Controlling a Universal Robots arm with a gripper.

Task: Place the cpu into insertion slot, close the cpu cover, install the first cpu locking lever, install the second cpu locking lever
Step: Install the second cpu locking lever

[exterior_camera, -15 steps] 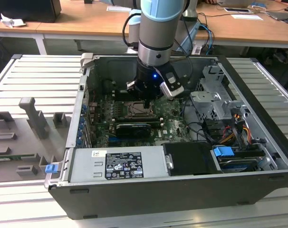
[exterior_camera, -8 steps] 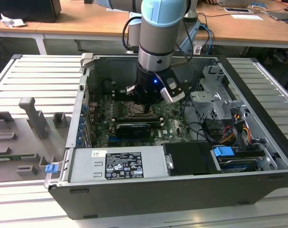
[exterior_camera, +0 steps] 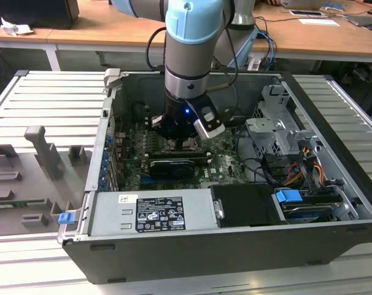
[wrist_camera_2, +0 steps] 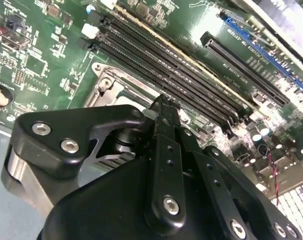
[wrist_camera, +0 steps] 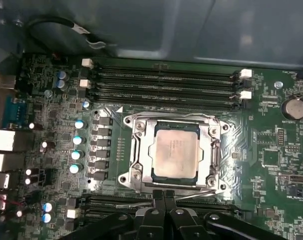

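Observation:
In the first wrist view the cpu [wrist_camera: 175, 152] lies flat in the insertion slot [wrist_camera: 136, 172] on the green board. The cpu cover [wrist_camera: 147, 150] is down around it, framing the chip's tan face. A thin metal lever rod [wrist_camera: 201, 192] runs along the socket edge nearest my gripper [wrist_camera: 164, 196]. The two black fingers are pressed together with nothing visible between them, their tips at that edge. In the second wrist view the gripper [wrist_camera_2: 164, 102] hovers just over a socket corner [wrist_camera_2: 106, 85]. In the exterior view the gripper [exterior_camera: 186, 138] reaches down into the open computer case.
Long black memory slots [wrist_camera: 166, 82] run beside the socket, with more under the fingers. A grey power supply box [exterior_camera: 152, 212] lines the case's near wall. A black card [exterior_camera: 167, 167], a drive cage [exterior_camera: 278, 132] and cables [exterior_camera: 296, 169] crowd the exterior view's right.

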